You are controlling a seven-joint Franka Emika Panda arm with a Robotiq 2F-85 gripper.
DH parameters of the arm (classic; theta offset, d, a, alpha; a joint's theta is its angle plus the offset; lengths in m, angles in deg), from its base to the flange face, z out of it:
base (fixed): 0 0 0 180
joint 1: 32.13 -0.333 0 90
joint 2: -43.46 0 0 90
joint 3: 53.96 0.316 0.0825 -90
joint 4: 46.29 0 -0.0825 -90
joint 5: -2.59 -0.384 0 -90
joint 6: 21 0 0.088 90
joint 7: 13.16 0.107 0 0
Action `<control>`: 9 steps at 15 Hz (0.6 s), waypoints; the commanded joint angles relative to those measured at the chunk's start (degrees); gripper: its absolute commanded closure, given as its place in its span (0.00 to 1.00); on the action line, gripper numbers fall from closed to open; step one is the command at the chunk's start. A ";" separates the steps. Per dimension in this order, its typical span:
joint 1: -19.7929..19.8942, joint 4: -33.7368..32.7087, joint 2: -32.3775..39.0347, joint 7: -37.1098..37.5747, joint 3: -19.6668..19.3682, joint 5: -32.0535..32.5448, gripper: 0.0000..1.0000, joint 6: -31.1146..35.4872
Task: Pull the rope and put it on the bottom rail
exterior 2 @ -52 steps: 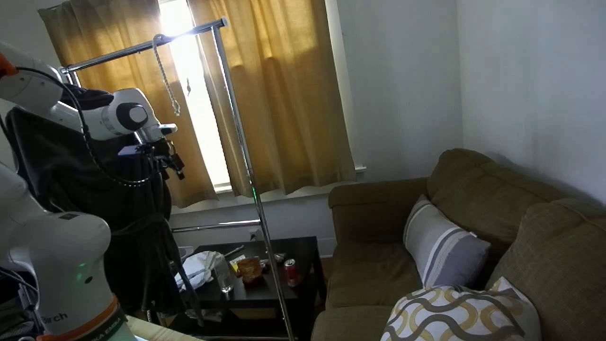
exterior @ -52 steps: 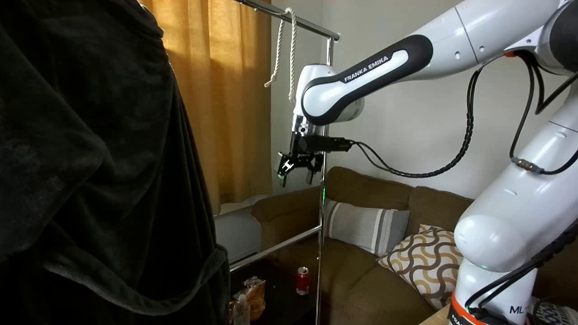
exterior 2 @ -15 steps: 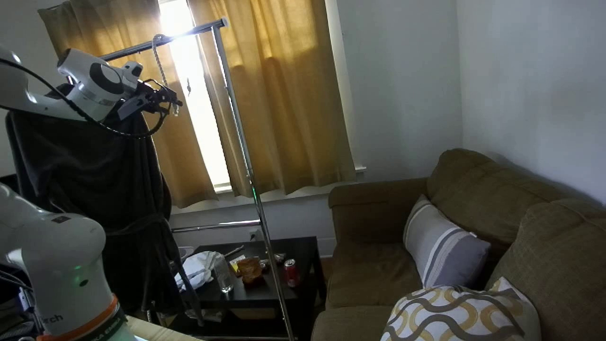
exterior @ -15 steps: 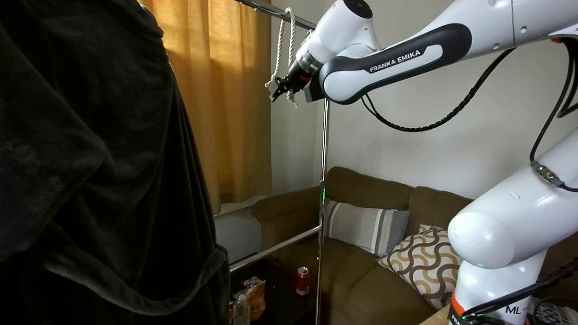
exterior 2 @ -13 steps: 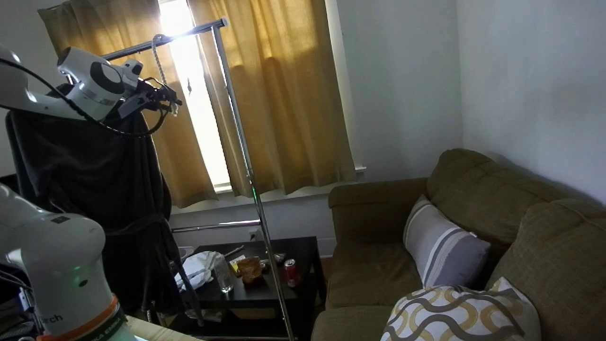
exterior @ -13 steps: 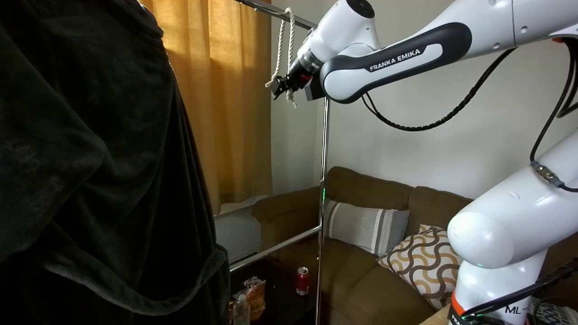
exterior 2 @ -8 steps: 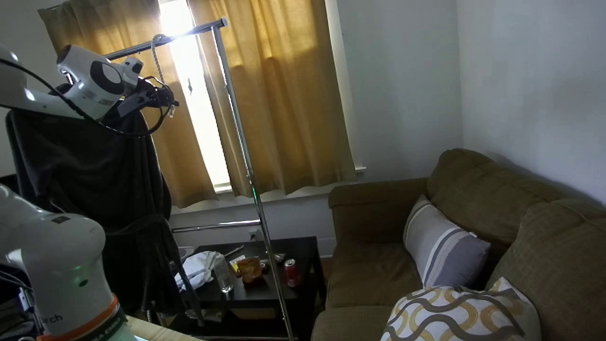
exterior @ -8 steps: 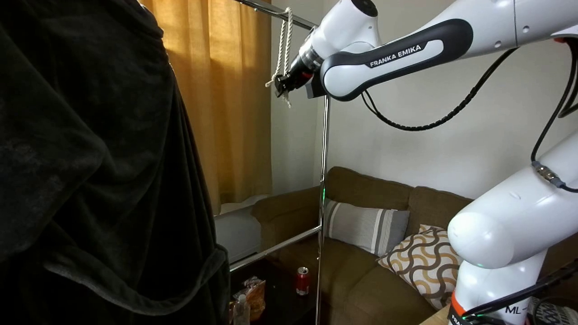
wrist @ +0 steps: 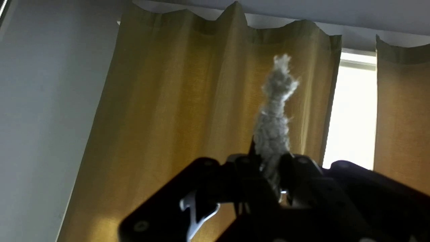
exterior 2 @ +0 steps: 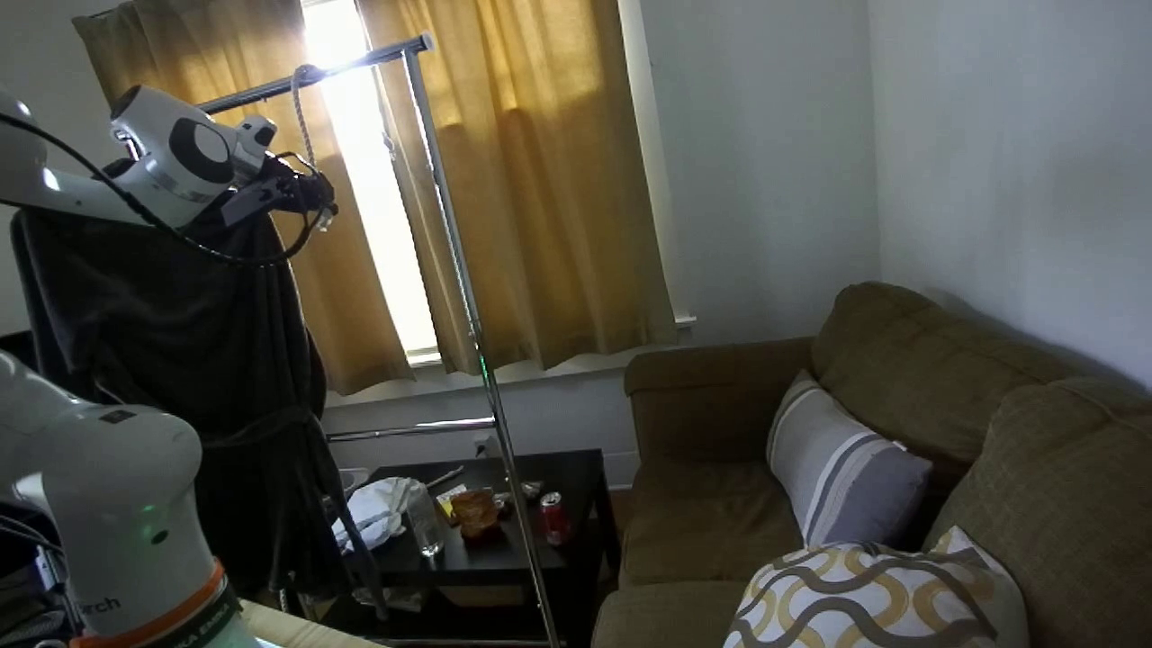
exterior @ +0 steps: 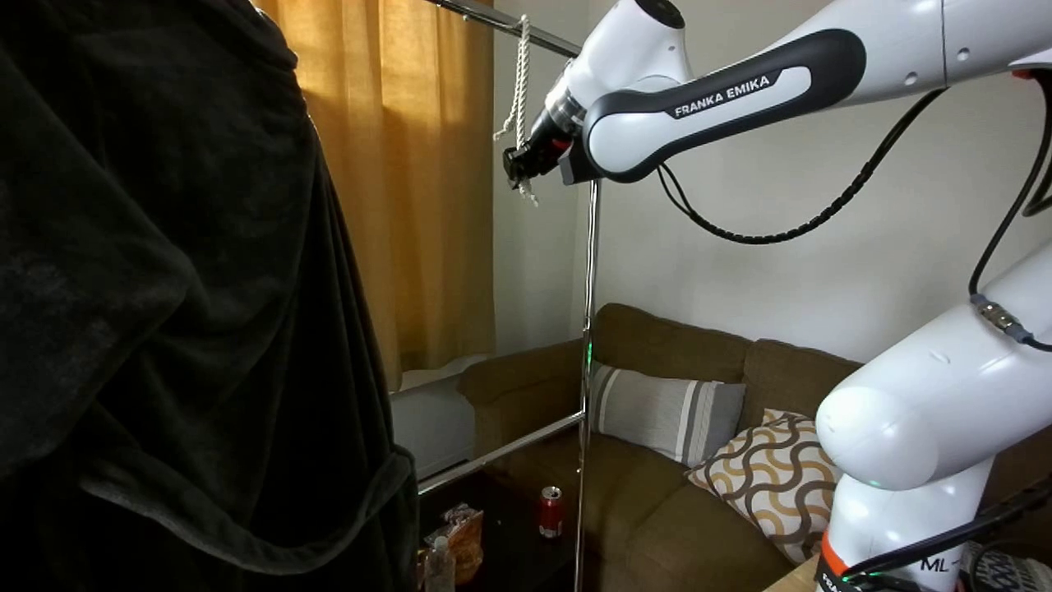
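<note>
The jaws have just come together: a second ago they stood apart at the rope (exterior: 523, 78), and now they are closed, one strand nipped between them close to its frayed tail (wrist: 272, 121). The loose end (exterior: 505, 127) of the other strand has crept higher, left of the held one, so I judge the pull has begun. For now the rope is looped over the top rail (exterior: 552, 41), upper middle of an exterior view, well above what I take for the bottom rail (exterior: 503, 452) at lower middle; most of the job looks undone, with the rope to be drawn off, lowered and draped. Its long axis runs nearly upright there, from the top rail straight down into the jaws, and the tail points down below them, kinking right. In the wrist view, which I take to be upside down since the hem of the curtain (wrist: 208, 101) seems to lie along the top, that same tail points up the frame and tapers to a ragged tip.
</note>
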 commanded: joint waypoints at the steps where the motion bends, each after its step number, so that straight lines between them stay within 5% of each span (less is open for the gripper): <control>1: -1.61 2.54 -1.68 -2.21 -0.82 -2.90 0.98 -3.81; 9: -4.76 2.49 -0.53 -5.27 -2.95 -6.86 0.98 -28.37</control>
